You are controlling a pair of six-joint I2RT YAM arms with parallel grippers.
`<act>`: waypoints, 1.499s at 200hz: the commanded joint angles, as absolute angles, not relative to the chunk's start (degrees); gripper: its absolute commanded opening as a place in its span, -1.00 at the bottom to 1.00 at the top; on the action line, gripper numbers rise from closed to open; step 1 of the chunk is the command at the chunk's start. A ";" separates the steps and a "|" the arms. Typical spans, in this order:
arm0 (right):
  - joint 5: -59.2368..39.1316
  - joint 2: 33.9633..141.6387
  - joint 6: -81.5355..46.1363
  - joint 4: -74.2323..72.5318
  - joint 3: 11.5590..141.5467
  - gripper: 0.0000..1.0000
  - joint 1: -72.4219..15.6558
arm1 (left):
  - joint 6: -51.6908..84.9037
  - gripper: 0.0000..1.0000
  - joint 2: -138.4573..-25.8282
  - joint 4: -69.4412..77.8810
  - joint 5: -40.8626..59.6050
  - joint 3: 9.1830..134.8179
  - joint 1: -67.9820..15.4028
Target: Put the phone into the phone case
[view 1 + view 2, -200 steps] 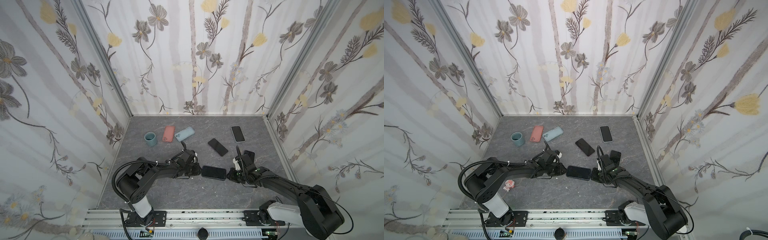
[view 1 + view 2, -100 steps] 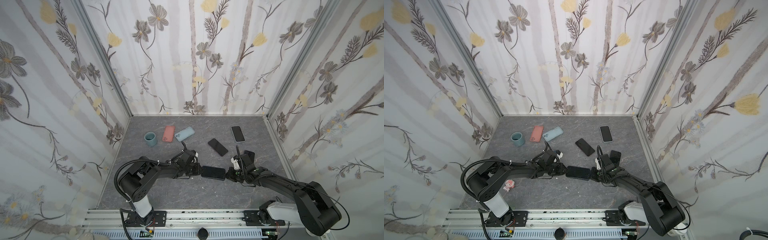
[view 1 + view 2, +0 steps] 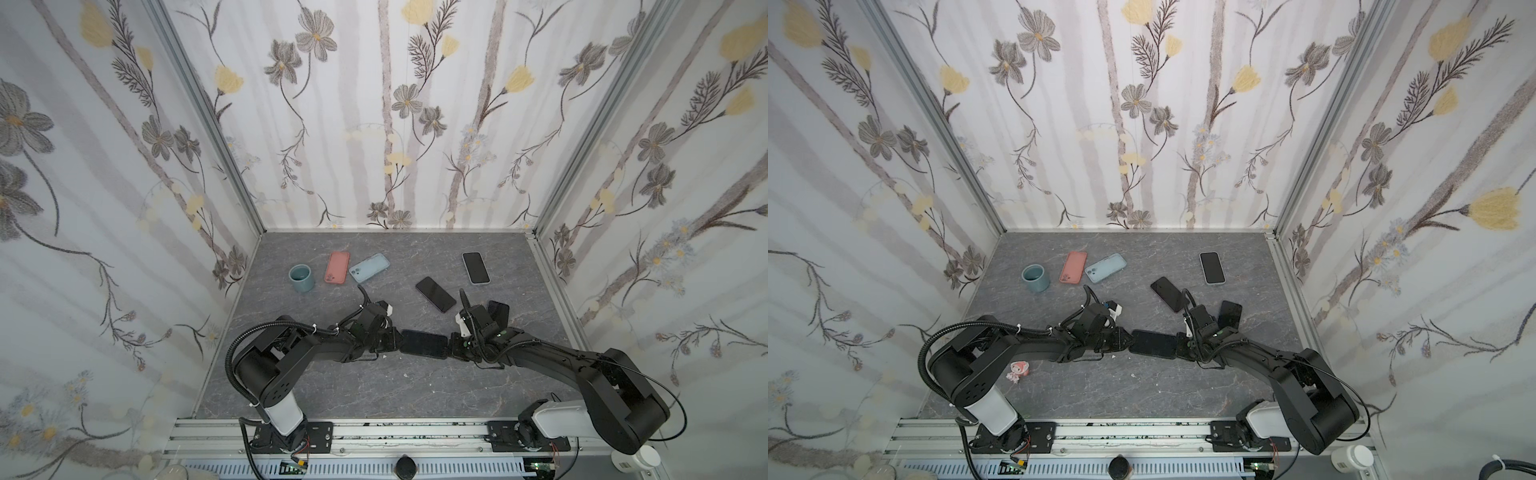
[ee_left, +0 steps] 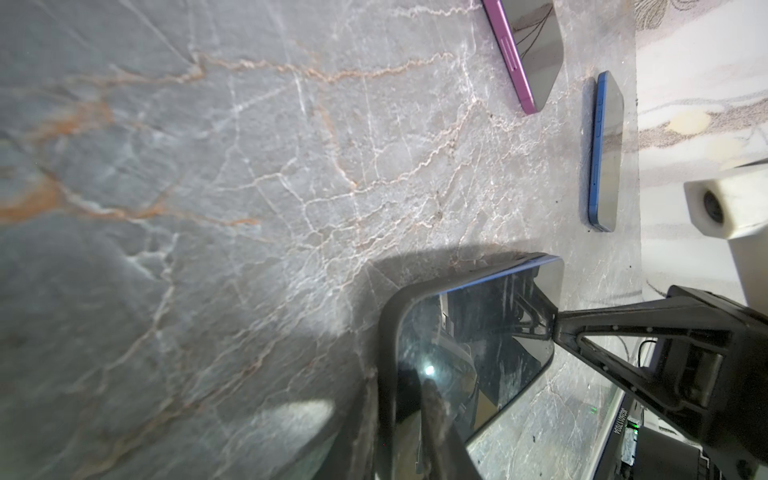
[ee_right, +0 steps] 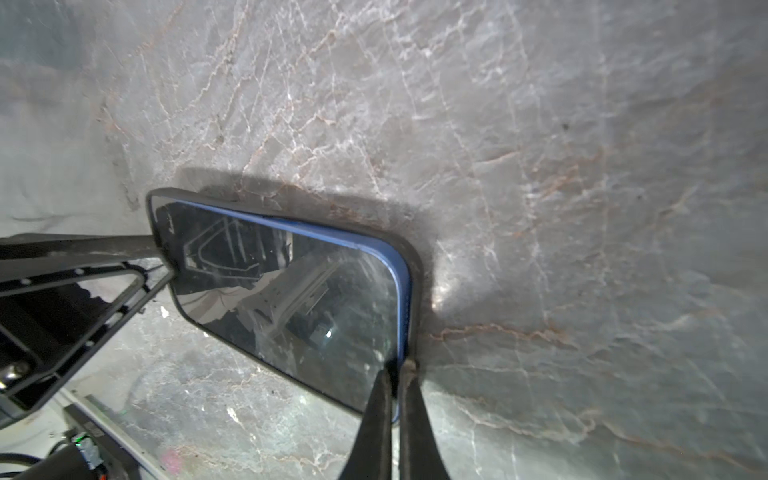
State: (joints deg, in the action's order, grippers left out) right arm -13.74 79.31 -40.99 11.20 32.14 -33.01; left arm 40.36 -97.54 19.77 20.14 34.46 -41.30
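Grey marble table [image 3: 374, 386] inside flowered walls; the left gripper [image 3: 397, 341] pinches one end of the black phone case [image 5: 417, 274], the blue-edged phone [image 3: 424, 344] lies in it mid-table, and the right gripper [image 3: 451, 347], fingers pressed together, touches the other end

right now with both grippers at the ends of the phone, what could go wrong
The phone has its blue edge above the case rim along one side; pressing with the shut right gripper could skid off the glossy glass. The left gripper pinches only one end of the case, so it may pivot.
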 commanded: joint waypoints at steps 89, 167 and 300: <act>-7.97 78.95 -33.88 22.59 42.68 -0.67 -34.11 | 40.65 -0.56 -97.19 -1.96 14.30 35.75 -41.41; -12.02 82.14 -31.43 19.84 42.71 -0.60 -32.72 | 40.59 -0.34 -95.11 -4.48 14.42 40.87 -40.18; -13.10 82.45 -31.25 17.62 45.10 -0.50 -32.17 | 39.12 -0.19 -96.33 -5.36 14.43 45.16 -38.85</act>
State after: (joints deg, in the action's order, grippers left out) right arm -13.58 83.29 -31.42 18.17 44.77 -32.23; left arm 39.38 -96.01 -0.49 17.63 44.82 -39.22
